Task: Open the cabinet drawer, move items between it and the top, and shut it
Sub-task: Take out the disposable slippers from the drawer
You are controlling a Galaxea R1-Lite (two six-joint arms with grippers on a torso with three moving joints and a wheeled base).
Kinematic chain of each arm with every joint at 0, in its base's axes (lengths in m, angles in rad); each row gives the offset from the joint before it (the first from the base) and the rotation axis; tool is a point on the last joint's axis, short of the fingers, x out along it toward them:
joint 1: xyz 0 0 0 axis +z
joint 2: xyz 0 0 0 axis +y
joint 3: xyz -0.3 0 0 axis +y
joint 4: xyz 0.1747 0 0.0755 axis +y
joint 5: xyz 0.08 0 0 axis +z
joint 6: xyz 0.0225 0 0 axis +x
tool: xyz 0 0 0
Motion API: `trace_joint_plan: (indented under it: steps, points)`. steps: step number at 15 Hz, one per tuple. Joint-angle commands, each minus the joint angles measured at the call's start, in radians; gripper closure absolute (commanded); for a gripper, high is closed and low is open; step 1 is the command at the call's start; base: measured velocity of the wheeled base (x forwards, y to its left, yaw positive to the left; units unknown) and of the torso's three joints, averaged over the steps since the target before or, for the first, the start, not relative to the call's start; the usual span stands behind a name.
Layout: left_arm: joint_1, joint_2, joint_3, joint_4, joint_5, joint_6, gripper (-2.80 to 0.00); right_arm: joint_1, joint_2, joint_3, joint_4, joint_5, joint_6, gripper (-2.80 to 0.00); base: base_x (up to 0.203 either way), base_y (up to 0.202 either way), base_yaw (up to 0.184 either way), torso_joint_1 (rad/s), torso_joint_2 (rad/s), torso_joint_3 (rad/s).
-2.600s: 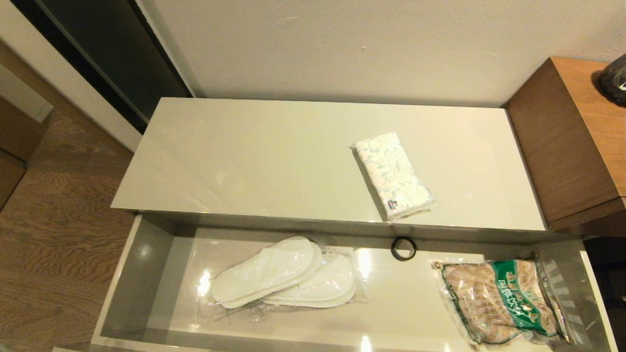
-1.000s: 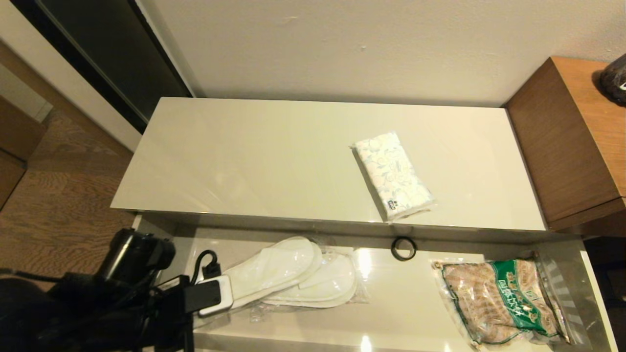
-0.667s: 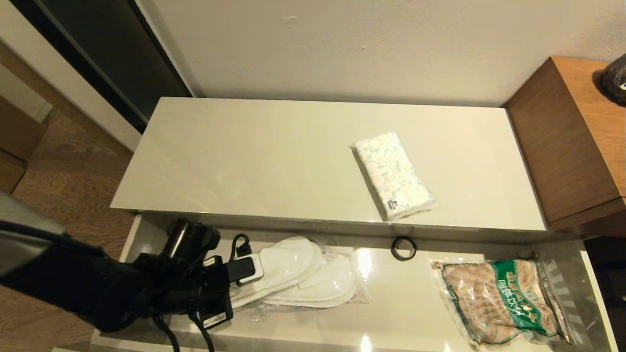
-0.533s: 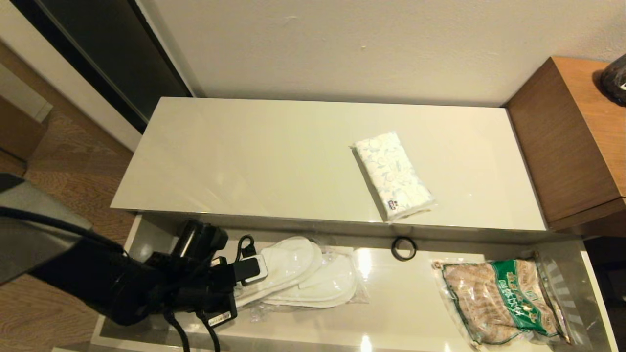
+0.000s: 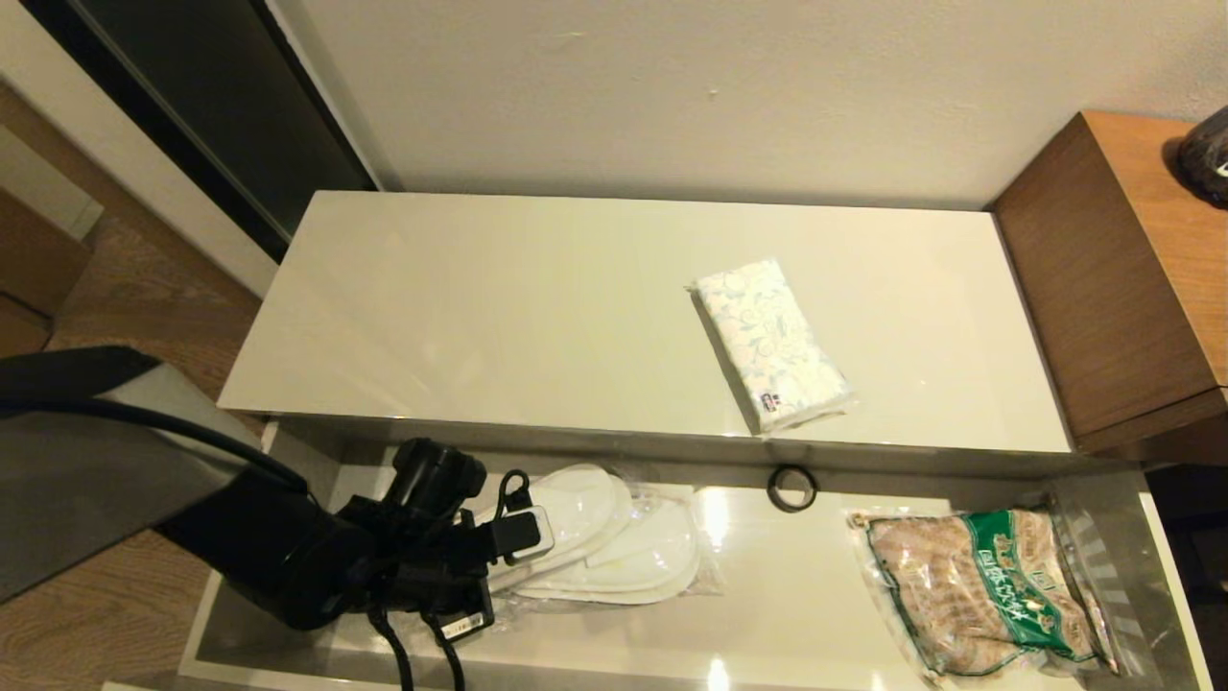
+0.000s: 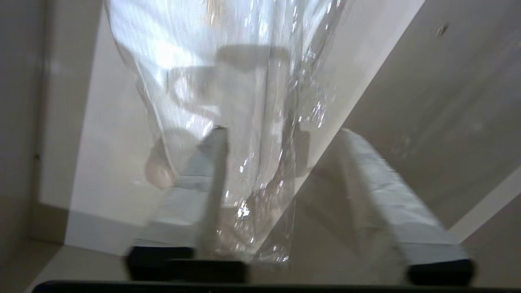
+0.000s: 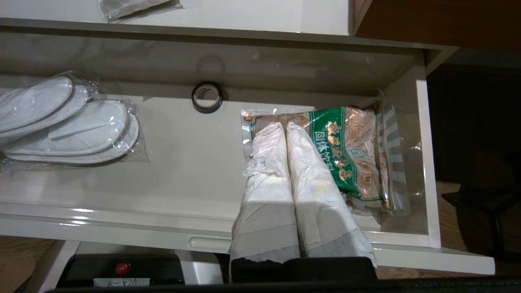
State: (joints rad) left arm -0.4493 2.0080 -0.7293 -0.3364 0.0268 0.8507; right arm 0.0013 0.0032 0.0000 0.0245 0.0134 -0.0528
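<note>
The cabinet drawer (image 5: 288, 509) stands pulled out, its slim pull (image 7: 207, 243) on the front edge. The wrapped white slippers (image 5: 614, 537) lie in its left half. My left gripper (image 5: 508, 549) is down inside the drawer at their left end. In the left wrist view it (image 6: 281, 134) is open, and the slippers' clear wrap (image 6: 244, 122) lies between the fingers. The tissue pack (image 5: 772, 345) rests on the top (image 5: 499, 307), right of centre. My right gripper (image 7: 285, 127) is shut on nothing and hovers over the drawer's right part; it does not show in the head view.
A green-labelled snack bag (image 5: 979, 595) fills the drawer's right end, under the right fingers (image 7: 309, 162). A small black ring (image 5: 791, 488) lies against the drawer's back wall. The taller brown wooden cabinet (image 5: 1122, 269) borders the top on the right, with a dark object (image 5: 1207, 154) on it.
My left arm came in from the lower left and moved right and forward into the drawer, reaching the slippers' left end. The items have not moved.
</note>
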Motion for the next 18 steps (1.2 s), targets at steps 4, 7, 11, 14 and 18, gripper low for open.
trace_joint_plan:
  steps: [4, 7, 11, 14, 18]
  points:
    - [-0.100, 0.068, -0.064, 0.004, 0.125, -0.154, -2.80, 0.000, 0.001, 0.002, 0.000, 0.000, -0.001, 0.00, 0.000, 0.000, 0.000, 0.000, 0.00, 0.000]
    - [-0.156, 0.084, -0.058, 0.003, 0.206, -0.224, -2.80, 0.000, 0.001, 0.002, 0.000, 0.000, -0.001, 0.00, 0.000, 0.000, 0.000, 0.000, 0.00, 0.000]
    - [-0.178, 0.133, -0.043, -0.006, 0.321, -0.303, -2.80, 0.000, 0.001, 0.002, 0.000, 0.000, -0.001, 0.00, 0.000, 0.000, 0.000, 0.000, 0.00, 0.000]
    - [-0.185, 0.176, -0.050, -0.018, 0.396, -0.357, -2.80, 0.000, 0.001, 0.002, 0.000, 0.000, -0.001, 0.00, 0.000, 0.000, 0.000, 0.000, 0.00, 0.000]
    - [-0.203, 0.267, -0.070, -0.130, 0.461, -0.434, -2.80, 0.000, 0.001, 0.002, 0.000, 0.000, -0.001, 0.00, 0.000, 0.000, 0.000, 0.000, 0.00, 0.000]
